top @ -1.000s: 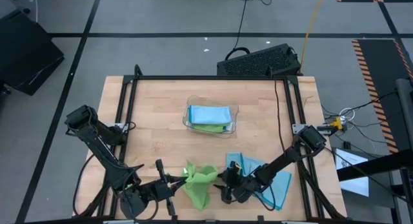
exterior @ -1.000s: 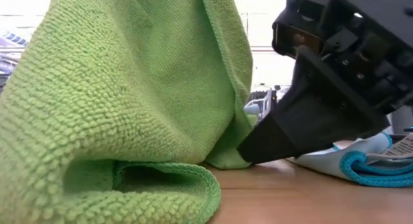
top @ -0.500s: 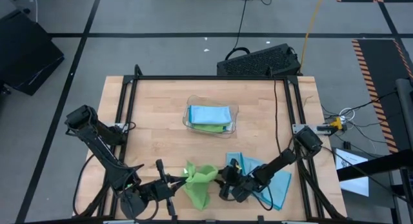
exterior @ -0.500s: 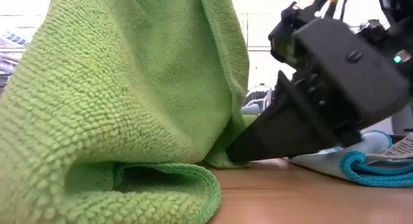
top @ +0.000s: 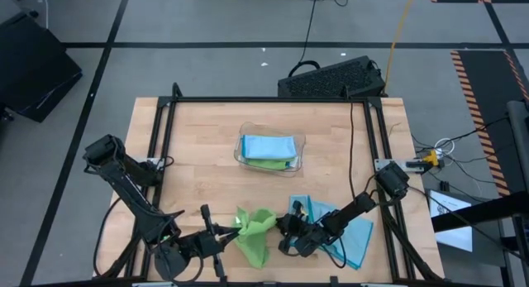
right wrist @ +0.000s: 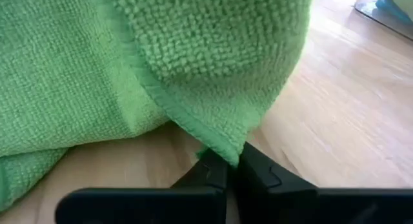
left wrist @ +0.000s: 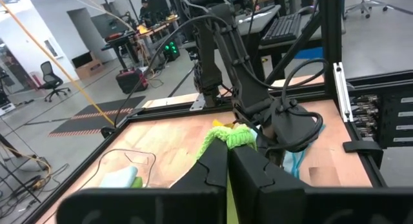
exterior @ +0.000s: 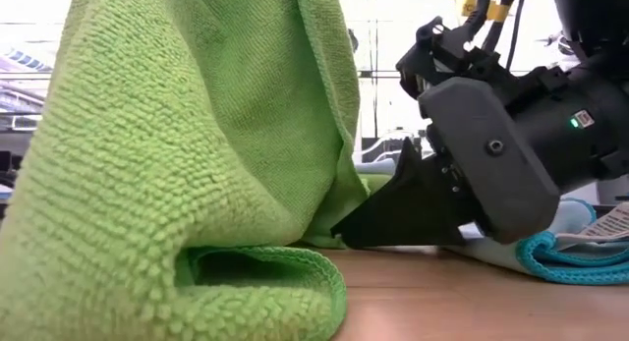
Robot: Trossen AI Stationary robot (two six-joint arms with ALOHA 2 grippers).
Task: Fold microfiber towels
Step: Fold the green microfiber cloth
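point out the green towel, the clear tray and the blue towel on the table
green towel [top: 255, 233], high view, middle of the bunched cloth.
clear tray [top: 301, 142], high view, bare right rim.
blue towel [top: 355, 241], high view, flat part right of the right arm.

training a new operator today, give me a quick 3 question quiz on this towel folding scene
1. True or false: both pincers are shut on the crumpled lime green microfiber towel.
2. What lies in the clear plastic tray at the table's middle?
A. a folded light blue cloth on a green one
B. nothing
C. a keyboard
3. Fill in: the loose light blue microfiber towel lies under the ___ arm.

Key:
1. True. The left pincer grips one edge of the towel and the right pincer pinches its hem.
2. A; the folded light blue cloth lies on top.
3. right
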